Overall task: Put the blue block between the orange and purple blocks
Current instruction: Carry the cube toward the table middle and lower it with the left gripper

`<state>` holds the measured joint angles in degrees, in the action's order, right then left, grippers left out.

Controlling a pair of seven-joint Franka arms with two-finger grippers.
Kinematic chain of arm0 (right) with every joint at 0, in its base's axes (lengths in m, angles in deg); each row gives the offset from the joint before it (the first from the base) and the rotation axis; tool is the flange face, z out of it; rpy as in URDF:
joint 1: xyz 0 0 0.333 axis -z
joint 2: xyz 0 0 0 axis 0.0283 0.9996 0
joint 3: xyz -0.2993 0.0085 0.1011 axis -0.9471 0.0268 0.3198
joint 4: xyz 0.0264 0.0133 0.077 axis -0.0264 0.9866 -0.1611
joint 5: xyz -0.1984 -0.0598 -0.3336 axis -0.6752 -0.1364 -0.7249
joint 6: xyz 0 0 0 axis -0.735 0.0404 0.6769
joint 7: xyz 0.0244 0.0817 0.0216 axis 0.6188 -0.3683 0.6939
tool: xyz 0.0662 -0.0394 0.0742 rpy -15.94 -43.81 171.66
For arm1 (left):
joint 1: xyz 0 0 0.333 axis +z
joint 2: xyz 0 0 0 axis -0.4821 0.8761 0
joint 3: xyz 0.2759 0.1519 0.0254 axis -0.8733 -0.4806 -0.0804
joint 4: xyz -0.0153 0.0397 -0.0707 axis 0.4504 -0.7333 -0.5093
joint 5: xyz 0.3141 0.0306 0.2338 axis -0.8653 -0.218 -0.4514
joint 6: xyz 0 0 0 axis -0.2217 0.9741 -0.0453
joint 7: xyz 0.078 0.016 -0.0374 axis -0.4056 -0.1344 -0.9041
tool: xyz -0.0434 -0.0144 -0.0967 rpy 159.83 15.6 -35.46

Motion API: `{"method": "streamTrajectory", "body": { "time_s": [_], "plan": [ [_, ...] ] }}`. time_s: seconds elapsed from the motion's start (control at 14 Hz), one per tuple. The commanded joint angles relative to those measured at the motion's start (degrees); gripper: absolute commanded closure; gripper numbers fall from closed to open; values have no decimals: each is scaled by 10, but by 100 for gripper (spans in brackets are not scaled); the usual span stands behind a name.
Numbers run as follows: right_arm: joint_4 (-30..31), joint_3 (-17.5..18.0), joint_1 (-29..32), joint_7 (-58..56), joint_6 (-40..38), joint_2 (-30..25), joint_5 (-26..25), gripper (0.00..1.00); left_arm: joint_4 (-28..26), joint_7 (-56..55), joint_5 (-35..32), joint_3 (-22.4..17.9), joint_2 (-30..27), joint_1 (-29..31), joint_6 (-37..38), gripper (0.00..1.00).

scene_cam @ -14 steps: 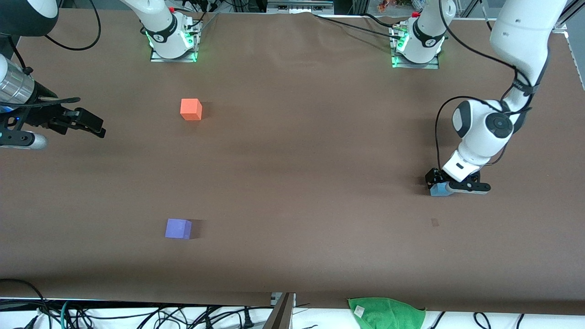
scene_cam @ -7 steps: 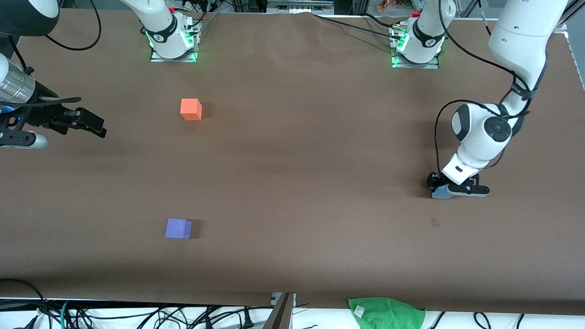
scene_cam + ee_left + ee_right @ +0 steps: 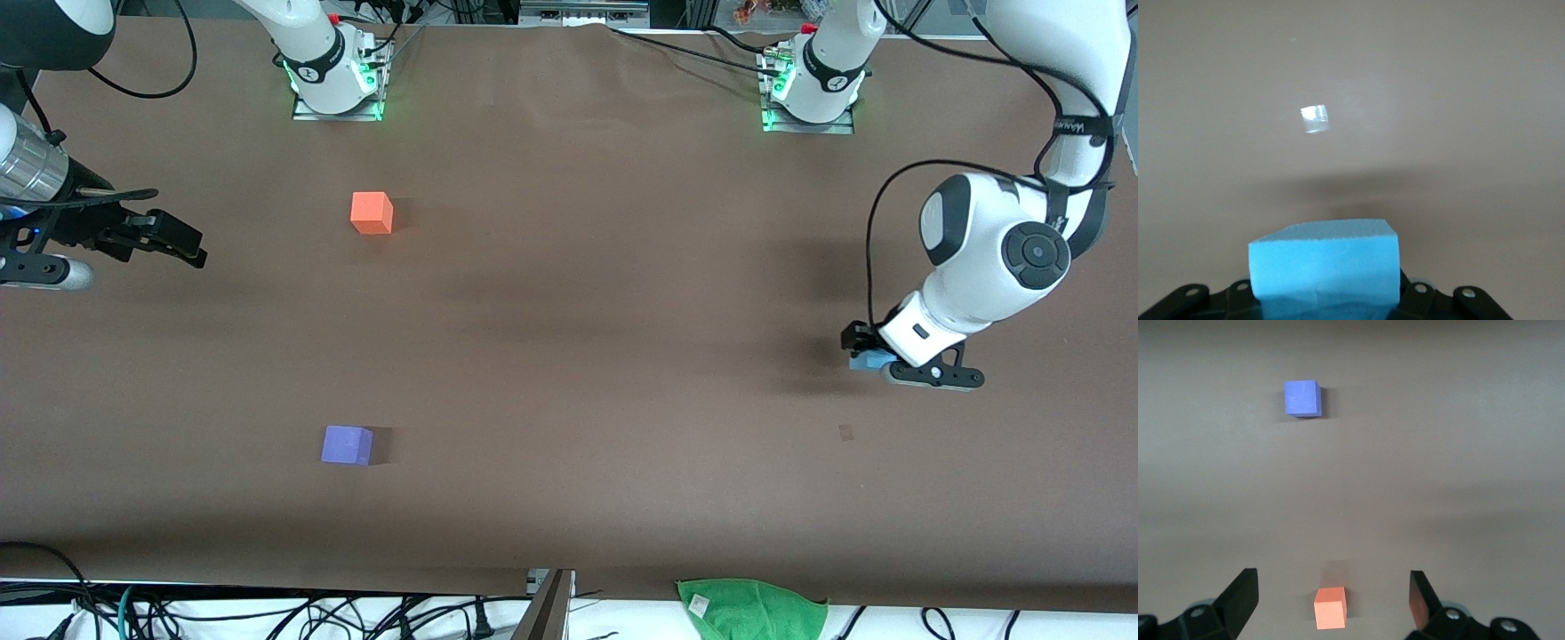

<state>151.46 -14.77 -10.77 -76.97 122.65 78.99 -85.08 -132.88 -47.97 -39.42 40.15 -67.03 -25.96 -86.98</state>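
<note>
The blue block (image 3: pixel 863 360) is held in my left gripper (image 3: pixel 869 357), shut on it a little above the table near the left arm's end. In the left wrist view the blue block (image 3: pixel 1323 265) fills the space between the jaws of the left gripper (image 3: pixel 1325 297). The orange block (image 3: pixel 372 212) sits toward the right arm's end, near the bases. The purple block (image 3: pixel 347 444) lies nearer the front camera than the orange one. My right gripper (image 3: pixel 182 244) waits open and empty at the right arm's end of the table. Its view shows the right gripper (image 3: pixel 1331 587), the orange block (image 3: pixel 1331 607) and the purple block (image 3: pixel 1302 398).
A green cloth (image 3: pixel 751 607) lies at the table's near edge. A small pale mark (image 3: pixel 845 433) is on the brown table below the left gripper, also in the left wrist view (image 3: pixel 1314 120). Cables hang along the near edge.
My left arm has risen with the blue block, lifting it off the table and shifting slightly toward the left arm's end. The right arm has not moved.
</note>
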Motion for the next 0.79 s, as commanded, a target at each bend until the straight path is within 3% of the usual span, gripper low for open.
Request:
{"method": "streamTrajectory", "body": {
  "time_s": [0.0,0.07,0.36,0.71],
  "plan": [
    [-2,0,1,-4,-8,-7,1,0,54,-106,10,66,14,-14,53,72],
    [-2,-1,1,-4,-8,-7,1,0,56,-143,9,80,17,-29,49,66],
    [-2,-1,1,-4,-8,-7,1,0,128,-285,4,81,95,-162,31,65],
    [-1,-2,1,-4,-8,-6,1,0,124,-400,-2,74,200,-253,-180,64]
  ]
}}
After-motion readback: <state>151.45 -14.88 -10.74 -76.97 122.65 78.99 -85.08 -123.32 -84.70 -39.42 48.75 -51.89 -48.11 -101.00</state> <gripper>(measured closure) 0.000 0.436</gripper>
